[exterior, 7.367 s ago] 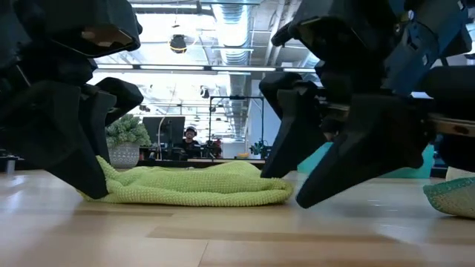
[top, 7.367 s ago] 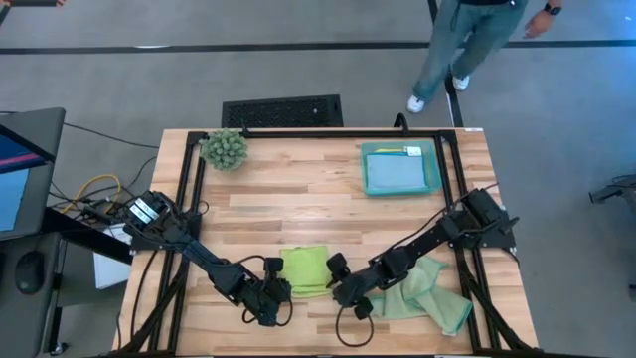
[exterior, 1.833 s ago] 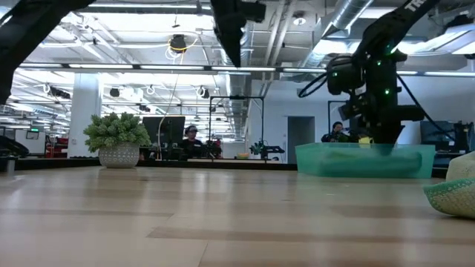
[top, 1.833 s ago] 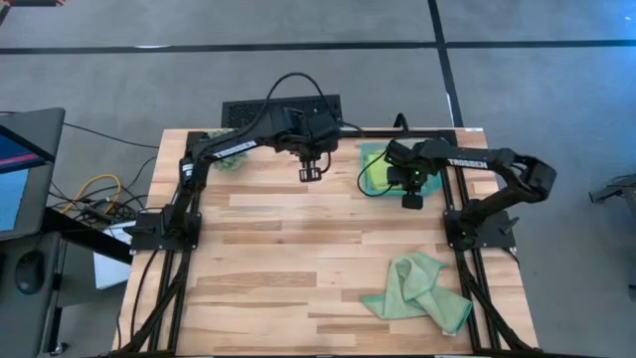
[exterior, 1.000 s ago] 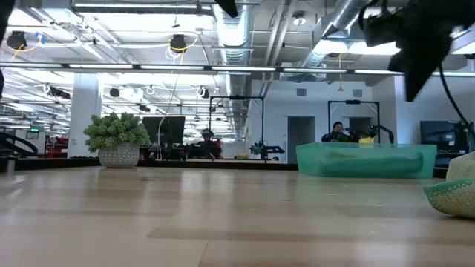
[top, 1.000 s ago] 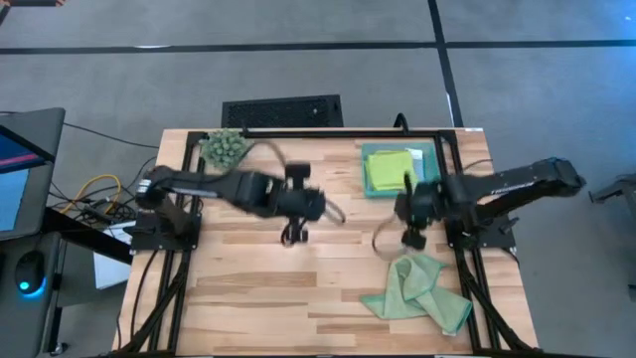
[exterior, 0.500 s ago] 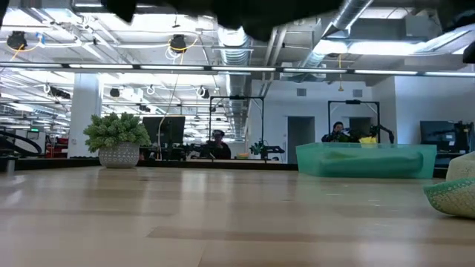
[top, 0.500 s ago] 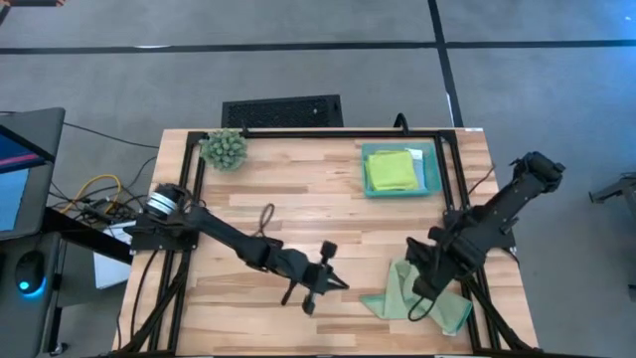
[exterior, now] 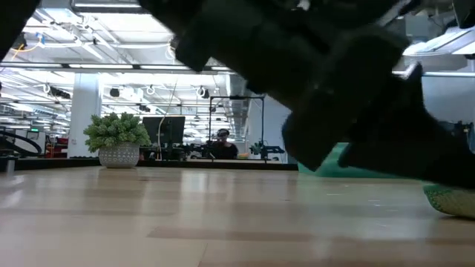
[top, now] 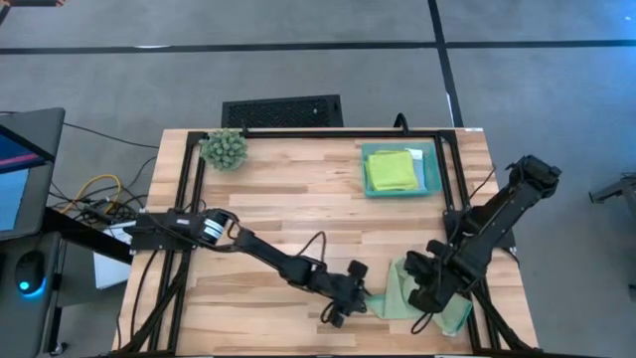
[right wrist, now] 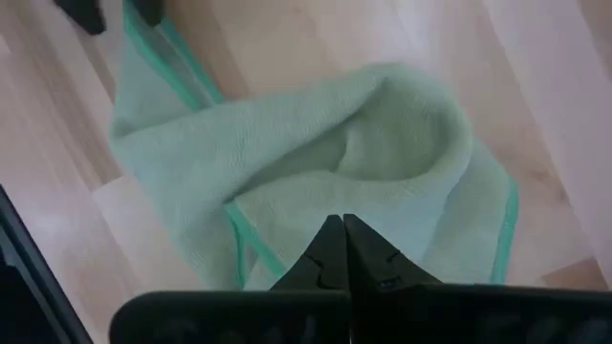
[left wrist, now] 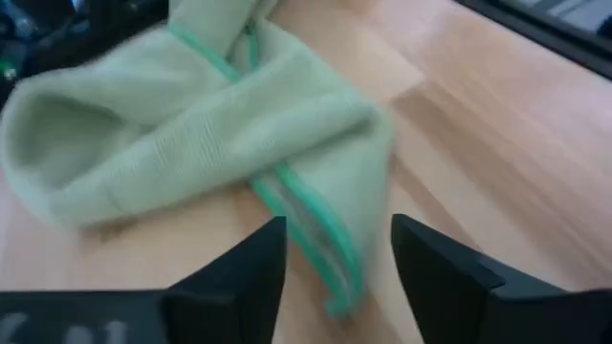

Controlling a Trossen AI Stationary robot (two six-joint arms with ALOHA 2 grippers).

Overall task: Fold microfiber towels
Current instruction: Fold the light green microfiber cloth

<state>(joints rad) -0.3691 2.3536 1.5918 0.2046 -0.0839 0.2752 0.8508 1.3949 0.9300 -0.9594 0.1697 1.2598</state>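
A pale sage green towel [top: 397, 288] lies crumpled on the table near the right front, its folds piled on one another [right wrist: 316, 153]. My left gripper [top: 350, 301] reaches across from the left, low over the table. It is open, and the towel's left corner with its green hem [left wrist: 325, 239] lies between the fingers. My right gripper [top: 421, 294] points down over the towel's middle, shut [right wrist: 342, 229]. A folded lime green towel [top: 390, 171] lies in the teal tray [top: 433, 169] at the far right. My left gripper has a finger on either side of the towel's hemmed corner [left wrist: 330, 272]; I cannot tell whether a finger touches it. My right gripper holds its shut tips over the towel's raised fold [right wrist: 354, 182]; I cannot tell whether they touch it.
A small spiky plant [top: 225, 149] stands at the far left corner. Bare wood lies between it and the arms. In the low view a dark arm fills the upper right, and the towel's end [exterior: 453, 199] shows at the right edge.
My left gripper has swept from the table's middle toward the near right and sunk low to the sage towel's left corner. My right gripper has come from beside the tray toward the near edge and now stands over the sage towel.
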